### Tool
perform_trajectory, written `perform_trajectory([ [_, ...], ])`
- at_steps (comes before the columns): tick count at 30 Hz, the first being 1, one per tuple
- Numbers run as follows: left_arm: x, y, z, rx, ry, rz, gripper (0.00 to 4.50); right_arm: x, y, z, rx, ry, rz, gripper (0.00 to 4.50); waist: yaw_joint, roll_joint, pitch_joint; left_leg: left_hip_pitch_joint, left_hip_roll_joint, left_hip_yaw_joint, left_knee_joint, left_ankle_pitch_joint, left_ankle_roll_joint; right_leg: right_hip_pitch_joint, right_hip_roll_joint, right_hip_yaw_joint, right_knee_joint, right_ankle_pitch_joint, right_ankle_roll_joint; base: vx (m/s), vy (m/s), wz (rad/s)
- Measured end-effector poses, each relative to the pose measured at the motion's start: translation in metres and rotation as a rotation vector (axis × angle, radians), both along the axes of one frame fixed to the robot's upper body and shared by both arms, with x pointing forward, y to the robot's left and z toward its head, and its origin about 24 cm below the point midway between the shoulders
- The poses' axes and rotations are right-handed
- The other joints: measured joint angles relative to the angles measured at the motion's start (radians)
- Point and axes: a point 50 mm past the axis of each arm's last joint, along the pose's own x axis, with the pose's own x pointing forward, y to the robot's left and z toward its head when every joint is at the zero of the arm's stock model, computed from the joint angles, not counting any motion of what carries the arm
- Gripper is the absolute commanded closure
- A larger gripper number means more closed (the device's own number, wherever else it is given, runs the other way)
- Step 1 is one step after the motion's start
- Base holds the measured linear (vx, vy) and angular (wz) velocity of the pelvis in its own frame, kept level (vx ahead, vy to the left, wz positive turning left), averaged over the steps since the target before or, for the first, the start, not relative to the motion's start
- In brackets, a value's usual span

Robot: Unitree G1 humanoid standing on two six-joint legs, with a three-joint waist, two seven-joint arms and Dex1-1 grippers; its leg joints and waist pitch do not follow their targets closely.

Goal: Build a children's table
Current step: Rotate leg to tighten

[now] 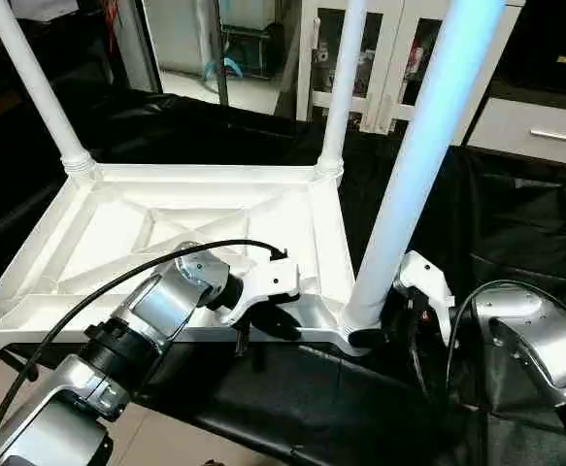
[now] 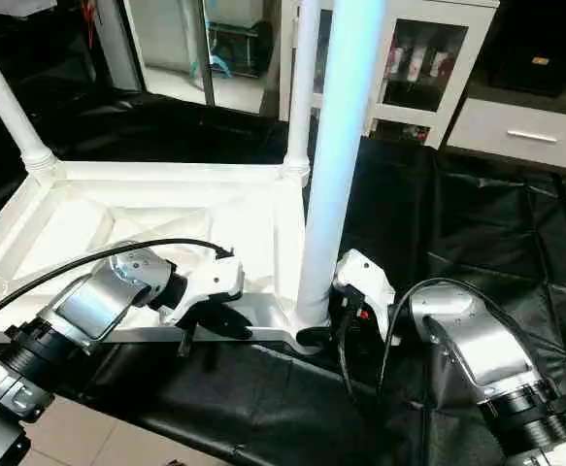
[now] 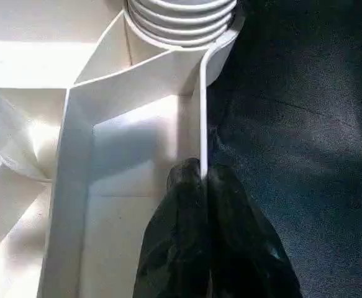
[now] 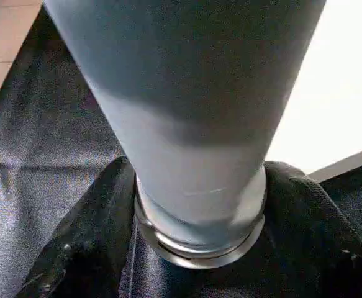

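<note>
The black-covered tabletop (image 1: pixel 516 223) carries the children's table top (image 1: pixel 195 228), a white plastic square lying upside down with its ribbed, X-braced underside up, filling the head views from about 9 o'clock to the centre. Three white tubular legs stand upright in its corner sockets: the near leg (image 1: pixel 414 165) rises from the near corner at 6 o'clock to the upper edge at 1 o'clock; a far leg (image 1: pixel 342 87) stands at 12 o'clock, another far leg (image 1: pixel 32 83) at 10 o'clock. A white cabinet (image 1: pixel 399 58) with glass doors stands behind at 1 o'clock.

The right hand (image 4: pixel 196 214) sits at the foot of the near leg, its two black fingers (image 4: pixel 81 248) set on either side of the leg just above its ringed base and lying against it.

The left hand (image 3: pixel 203 177) has its fingers pressed together, pinching the thin upright rim of the table top along the near edge, just beside the near corner socket (image 3: pixel 181 18).
</note>
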Motion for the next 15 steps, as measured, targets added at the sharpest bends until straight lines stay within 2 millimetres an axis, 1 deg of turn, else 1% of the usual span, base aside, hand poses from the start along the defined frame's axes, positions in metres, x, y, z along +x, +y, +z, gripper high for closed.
perform_trajectory([
  [7, 0.0, -0.001, -0.001, -0.002, 0.009, 0.007, 4.5, 0.0, 0.002, -0.002, 0.012, -0.001, -0.021, 1.83, -0.002, -0.001, -0.002, 0.0, 0.0, 0.0, 0.0, 0.0, 0.0, 0.0, 0.0, 0.0, 0.0, 0.0, 0.0, 0.0, 0.0, 0.0],
  [9, 0.004, 0.001, -0.002, -0.005, -0.003, 0.056, 4.5, 0.005, 0.006, -0.008, 0.04, -0.012, -0.11, 1.84, -0.005, -0.004, -0.004, 0.0, 0.0, 0.0, 0.0, 0.0, 0.0, 0.002, 0.0, 0.0, 0.002, 0.0, 0.0, 0.0, 0.0, 0.0],
  [11, 0.012, -0.002, -0.004, -0.016, -0.033, 0.143, 4.5, 0.014, 0.009, -0.015, 0.074, -0.03, -0.258, 1.84, -0.014, -0.005, -0.005, 0.003, 0.0, 0.0, 0.002, 0.0, 0.0, 0.004, 0.0, 0.0, 0.001, -0.003, 0.005, 0.0, 0.0, 0.0],
  [14, 0.025, -0.015, -0.008, -0.049, -0.085, 0.303, 4.5, 0.031, 0.015, -0.024, 0.115, -0.05, -0.533, 1.85, -0.033, -0.007, -0.005, 0.002, 0.0, -0.003, 0.005, 0.0, 0.0, 0.005, 0.0, -0.002, -0.002, -0.003, 0.005, -0.055, 0.008, -0.04],
  [15, 0.029, -0.022, -0.009, -0.059, -0.099, 0.355, 4.5, 0.037, 0.016, -0.025, 0.12, -0.05, -0.631, 1.85, -0.038, -0.007, -0.005, 0.002, -0.001, -0.004, 0.005, 0.0, 0.0, 0.006, 0.0, -0.004, -0.006, -0.003, 0.005, 0.0, 0.0, 0.0],
])
